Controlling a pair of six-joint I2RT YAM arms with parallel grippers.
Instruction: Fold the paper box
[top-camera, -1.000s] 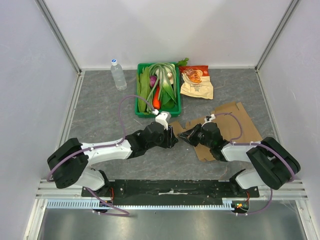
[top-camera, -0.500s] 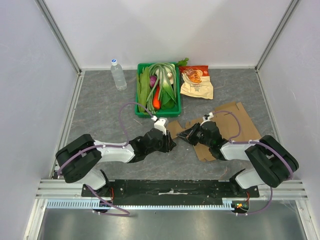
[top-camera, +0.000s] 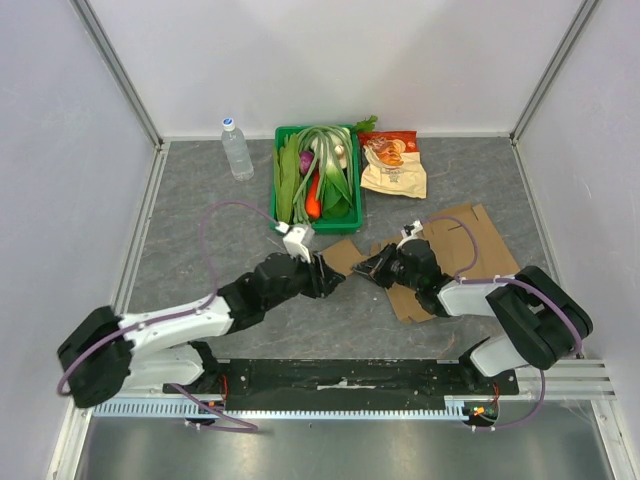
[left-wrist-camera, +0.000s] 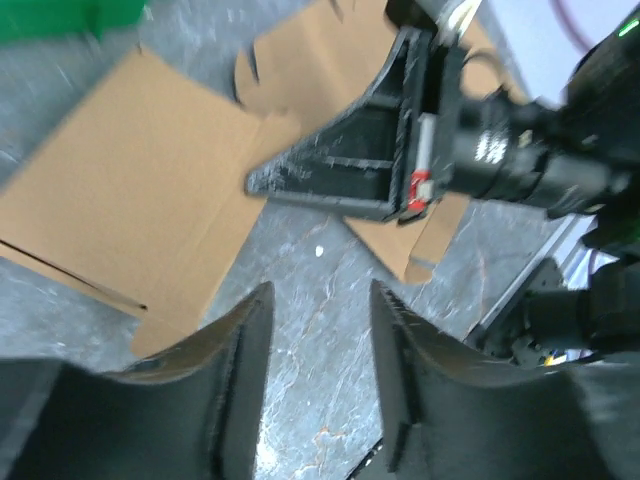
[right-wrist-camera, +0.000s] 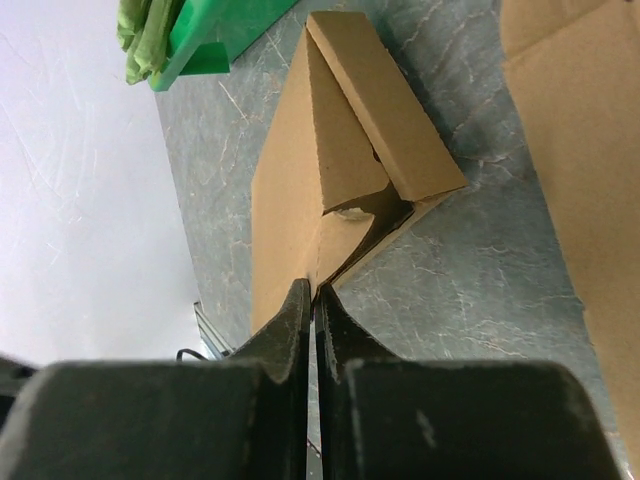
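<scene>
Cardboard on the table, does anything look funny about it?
A little. The cardboard lies mostly flat, not box-shaped yet. One flap stands bent up and crooked, with a gap under it, and the right gripper seems to pinch its edge with shut jaws. The flap's edge looks torn, but nothing looks spilled.

print on snack bags (top-camera: 392, 165) seems illegible.

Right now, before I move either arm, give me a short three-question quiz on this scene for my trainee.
1. True or false: the left gripper is shut.
2. In the top view, what stands just left of the green crate? A water bottle, B snack bag, C mug.
3. What is the right gripper pinching?
Key: 1 false, it is open and empty. 2 A. 3 The raised flap of the paper box.
</scene>
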